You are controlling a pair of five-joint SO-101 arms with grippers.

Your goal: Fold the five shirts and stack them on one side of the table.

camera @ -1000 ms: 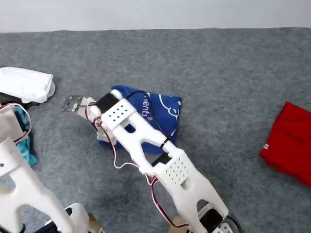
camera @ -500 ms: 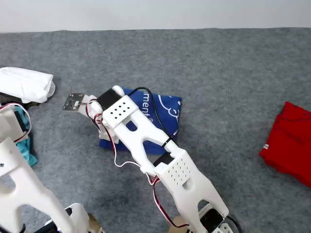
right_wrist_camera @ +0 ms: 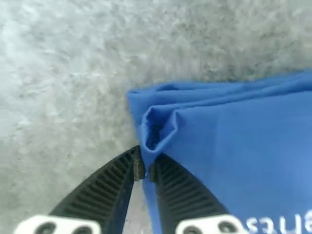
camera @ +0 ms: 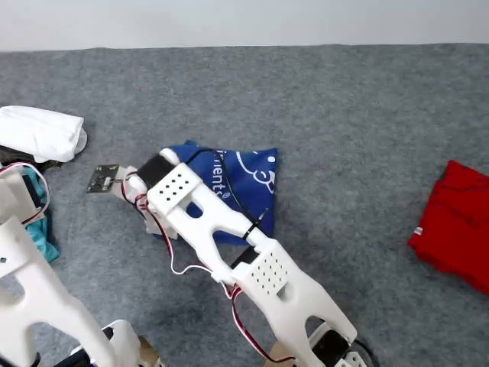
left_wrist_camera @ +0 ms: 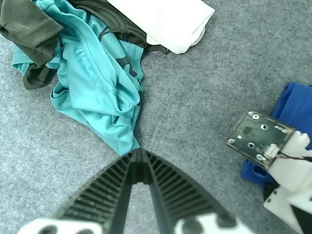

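Grips blue shirt (right_wrist_camera: 234,146) with right gripper (right_wrist_camera: 144,170); holds left gripper (left_wrist_camera: 141,165) closed, empty, by heaped teal shirt (left_wrist_camera: 92,83), dark shirt (left_wrist_camera: 24,29), white shirt (left_wrist_camera: 165,19); red shirt (camera: 454,222) apart; five shirts.

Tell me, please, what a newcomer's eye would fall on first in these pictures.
The blue shirt in the middle of the grey table stands out, with the right gripper shut on its edge near a corner. In the high view, a red shirt lies apart at the table's right edge. At the left edge, a white shirt lies near a crumpled teal shirt.
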